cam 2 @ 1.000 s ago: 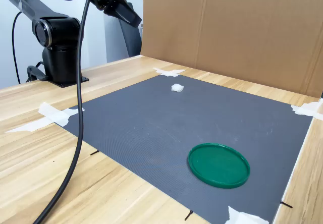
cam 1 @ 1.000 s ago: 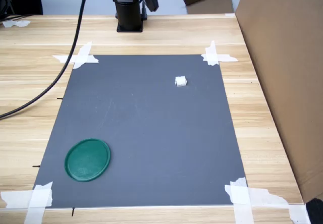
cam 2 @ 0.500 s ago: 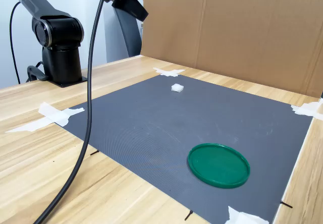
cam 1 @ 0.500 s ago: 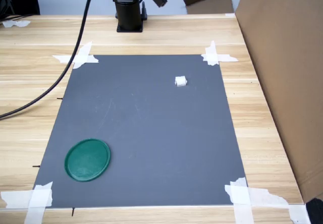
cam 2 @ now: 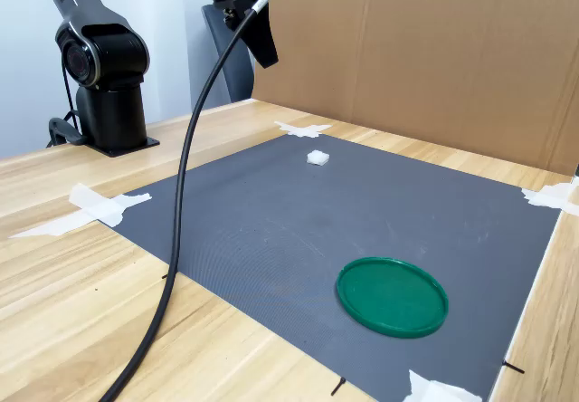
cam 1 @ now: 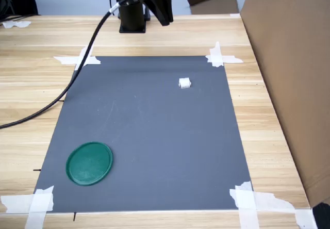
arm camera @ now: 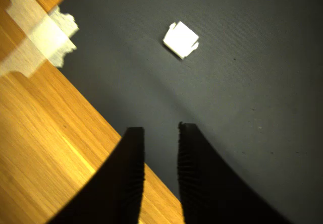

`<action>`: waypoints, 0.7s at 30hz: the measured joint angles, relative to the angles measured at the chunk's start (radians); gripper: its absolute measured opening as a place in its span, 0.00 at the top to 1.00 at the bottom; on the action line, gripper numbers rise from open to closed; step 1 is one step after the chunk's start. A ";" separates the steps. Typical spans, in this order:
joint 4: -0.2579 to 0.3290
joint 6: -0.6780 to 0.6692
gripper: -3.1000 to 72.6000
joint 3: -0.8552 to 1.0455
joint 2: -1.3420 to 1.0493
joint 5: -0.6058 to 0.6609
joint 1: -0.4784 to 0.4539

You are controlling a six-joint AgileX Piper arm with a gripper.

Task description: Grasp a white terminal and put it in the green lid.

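White blocky terminal (arm camera: 181, 39) lies beyond ribbed black pincer (arm camera: 159, 133) fingers.

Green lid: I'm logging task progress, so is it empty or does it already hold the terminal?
Empty. The green lid shows only bare green inside; the white terminal lies apart on the mat.

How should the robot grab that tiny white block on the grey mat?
Probably from straight above, pinching two opposite flat sides of the tiny white plastic blocky terminal. It lies alone on the dark grey mat, with clear space all round it. The black gripper shows a narrow gap between its fingers, so it would need to open wider first.
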 joint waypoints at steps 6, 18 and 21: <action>-0.160 0.049 0.38 -0.112 0.120 0.029 0.085; -0.260 -0.016 0.12 -0.222 0.273 0.146 0.187; -0.273 -0.029 0.12 -0.222 0.315 0.137 0.187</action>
